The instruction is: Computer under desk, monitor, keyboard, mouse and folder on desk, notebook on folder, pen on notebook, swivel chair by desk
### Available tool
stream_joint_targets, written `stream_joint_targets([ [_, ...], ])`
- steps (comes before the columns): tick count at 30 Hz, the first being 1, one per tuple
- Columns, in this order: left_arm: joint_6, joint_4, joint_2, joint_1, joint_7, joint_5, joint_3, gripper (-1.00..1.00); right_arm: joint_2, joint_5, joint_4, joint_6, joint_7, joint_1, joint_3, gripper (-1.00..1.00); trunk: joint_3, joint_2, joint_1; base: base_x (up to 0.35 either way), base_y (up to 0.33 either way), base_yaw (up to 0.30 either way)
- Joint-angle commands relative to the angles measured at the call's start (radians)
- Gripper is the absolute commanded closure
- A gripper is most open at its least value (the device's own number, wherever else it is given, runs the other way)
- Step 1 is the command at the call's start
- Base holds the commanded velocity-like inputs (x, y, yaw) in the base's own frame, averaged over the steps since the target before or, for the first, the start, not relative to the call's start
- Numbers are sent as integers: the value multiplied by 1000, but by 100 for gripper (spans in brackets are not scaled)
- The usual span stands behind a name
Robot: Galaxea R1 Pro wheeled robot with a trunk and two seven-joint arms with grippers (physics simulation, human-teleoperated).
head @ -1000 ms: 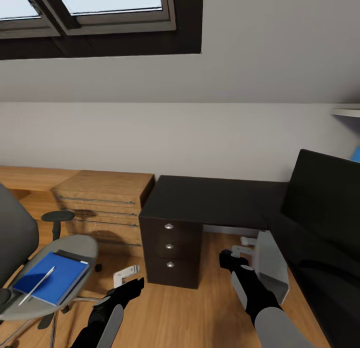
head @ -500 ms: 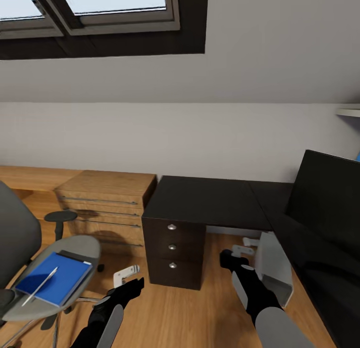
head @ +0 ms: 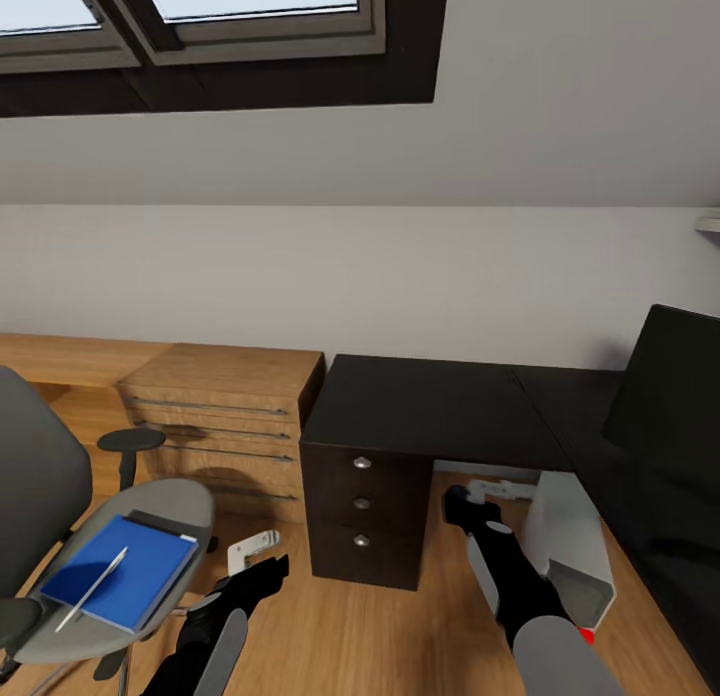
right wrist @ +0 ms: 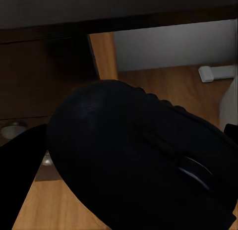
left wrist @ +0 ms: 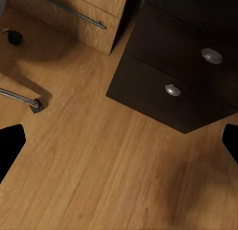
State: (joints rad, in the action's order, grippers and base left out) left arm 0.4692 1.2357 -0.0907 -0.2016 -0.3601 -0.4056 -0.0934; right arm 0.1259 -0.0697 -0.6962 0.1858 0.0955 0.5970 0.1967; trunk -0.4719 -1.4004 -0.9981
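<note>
Your right gripper (right wrist: pixel 134 160) is clamped on the mouse (right wrist: pixel 144 155); your left gripper (left wrist: pixel 119 141) is spread, empty. Monitor (head: pixel 670 396) sits on the desk (head: pixel 430 406), right edge. Folder (head: pixel 125 571) and pen (head: pixel 92 588) remain on the swivel chair (head: pixel 150 506), lower left: most placements outstanding.

The head view looks forward and down from high up, taking in the counter (head: pixel 430 406), its drawers (head: pixel 362 516) and the floor. The left wrist view looks close down on the same drawers (left wrist: pixel 173 91). The right wrist view sits tight against the mouse (right wrist: pixel 144 160).
</note>
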Motion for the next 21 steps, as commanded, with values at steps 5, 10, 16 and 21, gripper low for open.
stream_joint_targets([
  [5,-17,49,2,-1,-11,-10,-2,-100,16,2,-350,169,-1,-175,-29,100,11,27,15,6,2,0],
  [10,-16,83,2,-1,-11,-11,-2,-100,17,2,-356,171,-1,-178,-30,100,27,62,34,123,0,0],
  [16,-15,87,2,-1,-11,-12,-2,-100,22,2,-356,169,0,-178,-29,100,46,104,57,286,0,121],
  [21,-15,85,2,-1,-11,-12,-2,-100,22,2,-356,169,0,-178,-29,100,58,132,73,319,0,257],
])
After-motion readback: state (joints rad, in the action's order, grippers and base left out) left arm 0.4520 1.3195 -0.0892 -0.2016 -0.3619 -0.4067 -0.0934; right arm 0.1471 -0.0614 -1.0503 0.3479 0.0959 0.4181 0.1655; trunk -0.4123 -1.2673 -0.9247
